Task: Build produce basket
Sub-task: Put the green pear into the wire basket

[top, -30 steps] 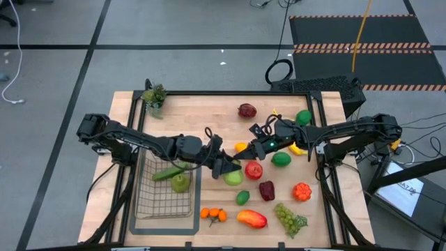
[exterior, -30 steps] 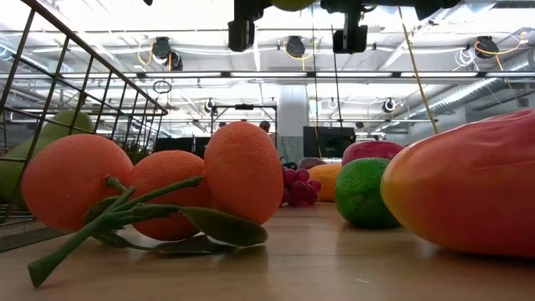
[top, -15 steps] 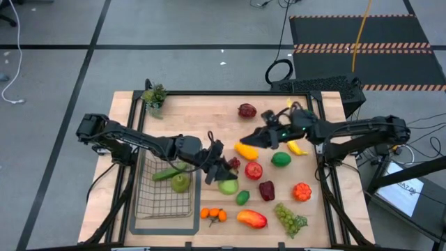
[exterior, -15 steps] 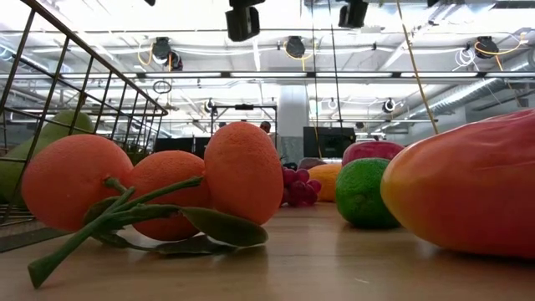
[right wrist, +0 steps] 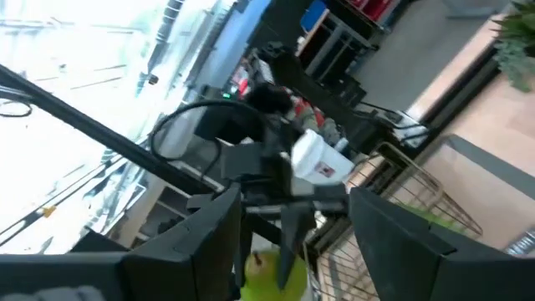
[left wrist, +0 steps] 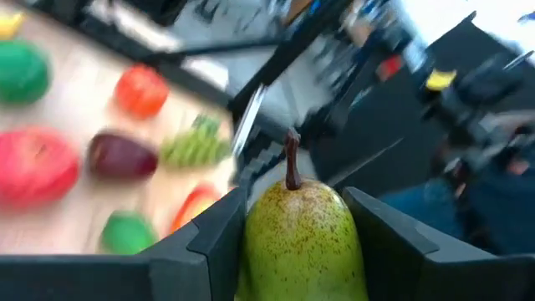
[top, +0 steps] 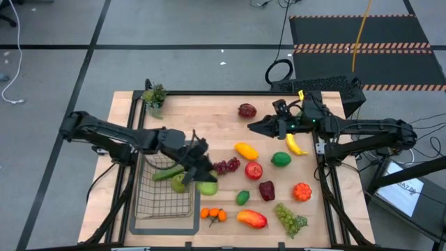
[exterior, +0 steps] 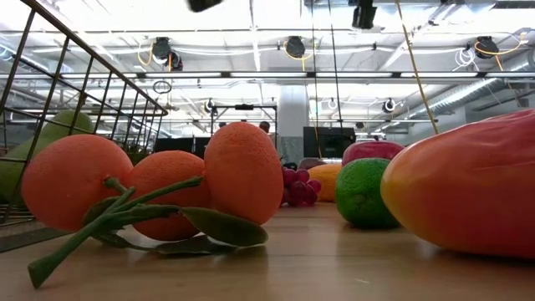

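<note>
Two arms: left claw (left wrist: 292,251) grips pear (left wrist: 299,242) by basket (top: 164,199); right claw (top: 254,127) raised, open, empty.

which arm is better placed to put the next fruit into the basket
Left. The left gripper holds a green pear right beside the basket. The right gripper is open and empty near the table's far edge.

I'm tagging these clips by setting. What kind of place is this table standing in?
Probably a robotics lab or industrial workshop, not a home. The wooden table stands on a grey floor marked with dark tape lines, a hazard-striped mat lies behind it, and the low view shows exposed ceiling ducts and lights.
</note>
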